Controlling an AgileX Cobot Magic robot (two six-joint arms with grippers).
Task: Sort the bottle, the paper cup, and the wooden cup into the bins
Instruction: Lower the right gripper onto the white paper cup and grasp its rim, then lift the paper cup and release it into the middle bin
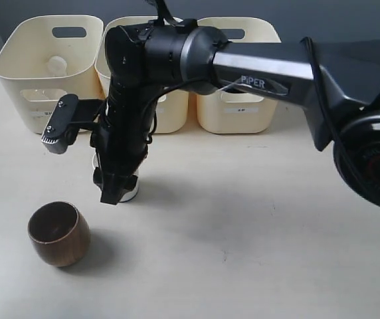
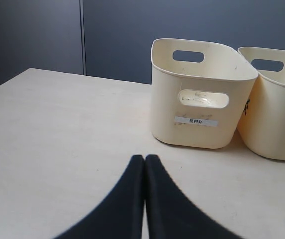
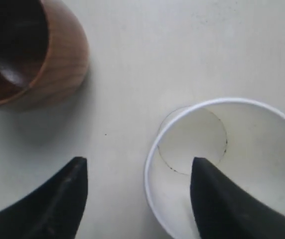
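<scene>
Reaching across from the right, the R arm [image 1: 263, 73] hangs over the paper cup [image 1: 130, 194], which stands upright on the counter [image 1: 256, 252] at left-centre, nearer than the bins [image 1: 240, 80]. The right fingers [image 3: 212, 199] are spread wide: one is set inside the cup's mouth and the other outside its wall, w/ the rim between them. No squeeze on the wall is seen and nothing is held; contact can't be told. The wooden cup [image 1: 58, 232] sits upright at near left, apart from the paper cup. Three bins are lined up along the far side, from left to centre, each w/ a small label on its front. Inside the far-left bin a pale rounded shape [image 1: 57, 64] is glimpsed, too faint to be identified. The left fingers [image 2: 132, 199] are pressed together w/ nothing between them, well above bare counter; they aren't seen in the exterior view.
</scene>
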